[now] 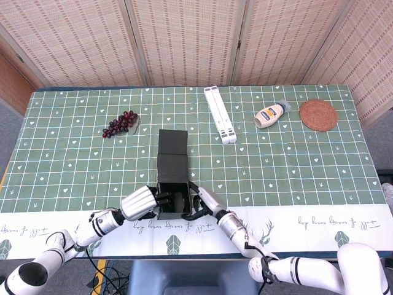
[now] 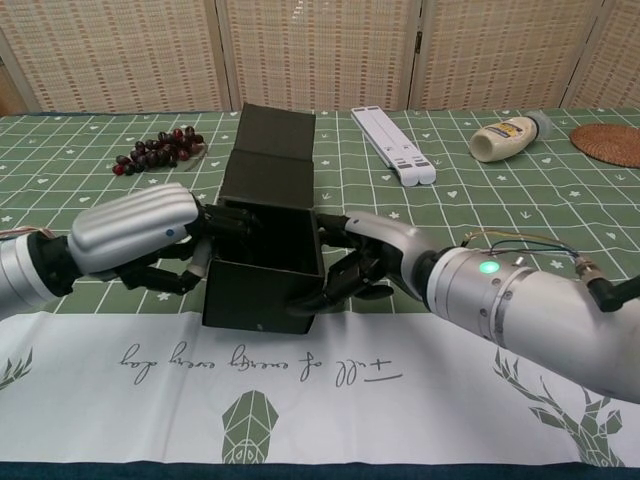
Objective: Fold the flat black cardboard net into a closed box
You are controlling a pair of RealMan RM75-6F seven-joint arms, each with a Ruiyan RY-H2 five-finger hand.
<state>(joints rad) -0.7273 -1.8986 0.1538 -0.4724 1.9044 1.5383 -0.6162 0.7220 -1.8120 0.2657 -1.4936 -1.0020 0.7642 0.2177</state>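
The black cardboard net [image 1: 172,161] is partly folded: an open-topped box body [image 2: 262,300] stands near the table's front edge, and its lid panels [image 2: 275,150] stretch away behind it. My left hand [image 1: 142,203] [image 2: 140,228] is at the box's left wall, with fingers hooked over the rim into the box and the thumb outside. On the other side my right hand [image 1: 202,200] [image 2: 375,262] grips the right wall, fingers pressed on its outer face near the front corner. The inside of the box is dark and its floor is hard to make out.
A bunch of grapes [image 1: 121,123] lies at the back left. A white folding stand [image 1: 220,114], a mayonnaise bottle [image 1: 270,115] and a woven coaster [image 1: 318,114] lie at the back right. A white runner [image 2: 320,370] covers the table's front edge.
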